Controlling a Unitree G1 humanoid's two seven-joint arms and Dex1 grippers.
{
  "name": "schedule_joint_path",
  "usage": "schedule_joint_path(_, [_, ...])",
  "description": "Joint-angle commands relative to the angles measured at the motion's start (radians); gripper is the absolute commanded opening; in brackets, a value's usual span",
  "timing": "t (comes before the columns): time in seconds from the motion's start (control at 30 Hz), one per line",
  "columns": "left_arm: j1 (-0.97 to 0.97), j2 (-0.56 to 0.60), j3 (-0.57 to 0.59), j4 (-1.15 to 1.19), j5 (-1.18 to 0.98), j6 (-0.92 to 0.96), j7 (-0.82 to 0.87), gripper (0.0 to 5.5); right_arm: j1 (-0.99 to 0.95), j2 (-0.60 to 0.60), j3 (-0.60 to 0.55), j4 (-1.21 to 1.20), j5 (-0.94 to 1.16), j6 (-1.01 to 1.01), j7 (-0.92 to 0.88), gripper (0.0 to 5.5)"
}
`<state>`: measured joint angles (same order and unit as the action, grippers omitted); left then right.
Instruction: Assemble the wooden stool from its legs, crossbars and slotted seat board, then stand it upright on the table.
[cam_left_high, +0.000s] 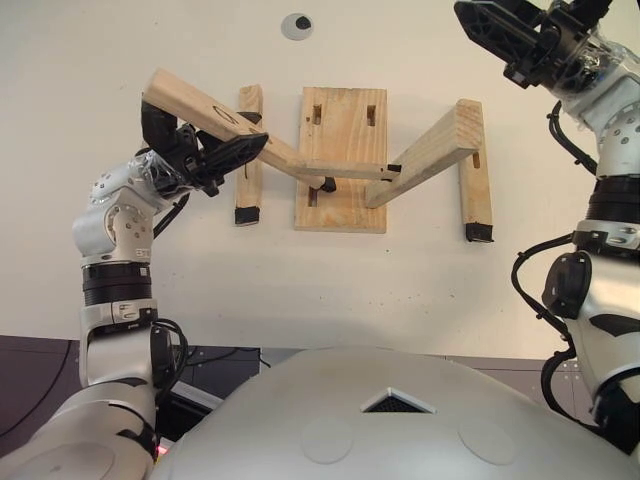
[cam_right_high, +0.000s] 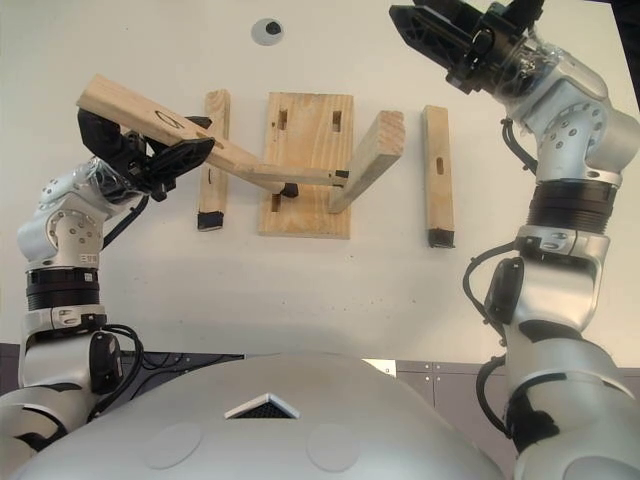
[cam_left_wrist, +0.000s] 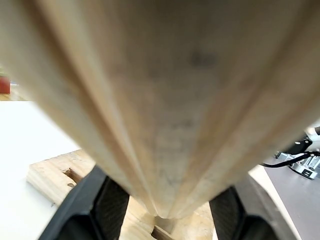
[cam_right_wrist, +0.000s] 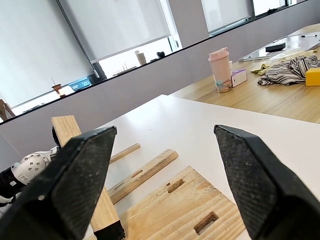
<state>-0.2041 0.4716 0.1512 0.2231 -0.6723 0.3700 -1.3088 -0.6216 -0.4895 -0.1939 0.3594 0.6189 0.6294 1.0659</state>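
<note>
left end effector (cam_left_high: 252, 131) pinching leg assembly (cam_left_high: 340, 169), seemingly above seat board (cam_left_high: 340, 110) | right end effector (cam_right_wrist: 164, 135) spread, raised

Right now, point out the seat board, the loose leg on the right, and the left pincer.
seat board (cam_left_high: 343, 125), left eye view, bare wood between its upper slots.
loose leg (cam_right_high: 436, 200), right eye view, lower shaft.
left pincer (cam_left_high: 250, 132), left eye view, between fingertips.
</note>
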Motion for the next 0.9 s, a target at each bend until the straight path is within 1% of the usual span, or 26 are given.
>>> schedule_joint_path(0.03, [0.018,0.086,-0.008,-0.044,0.033,0.010,-0.034,2.05,-0.008,-0.017,0.005,0.011,-0.024,-0.025,-0.003,3.59])
schedule_joint_path(0.17, [-0.007,0.148,-0.019,-0.057,0.048,0.012,-0.073,2.05,0.009,-0.008,0.004,0.007,-0.037,-0.036,-0.012,3.59])
schedule_joint_path(0.33, [0.011,0.183,-0.175,-0.017,0.236,-0.195,-0.148,2.04,0.014,0.003,0.010,0.016,-0.053,-0.053,-0.022,3.59])
schedule_joint_path(0.43, [0.008,0.206,-0.221,-0.006,0.269,-0.265,-0.173,2.04,0.012,0.002,0.011,0.025,-0.059,-0.058,-0.026,3.59])
schedule_joint_path(0.67, [-0.089,0.233,-0.288,0.022,0.274,-0.286,-0.183,2.03,0.028,0.010,0.018,0.021,-0.064,-0.073,-0.042,3.59])
schedule_joint_path(0.9, [-0.137,0.245,-0.339,-0.006,0.279,-0.292,-0.193,2.02,0.049,0.015,0.019,0.012,-0.069,-0.081,-0.056,3.59])
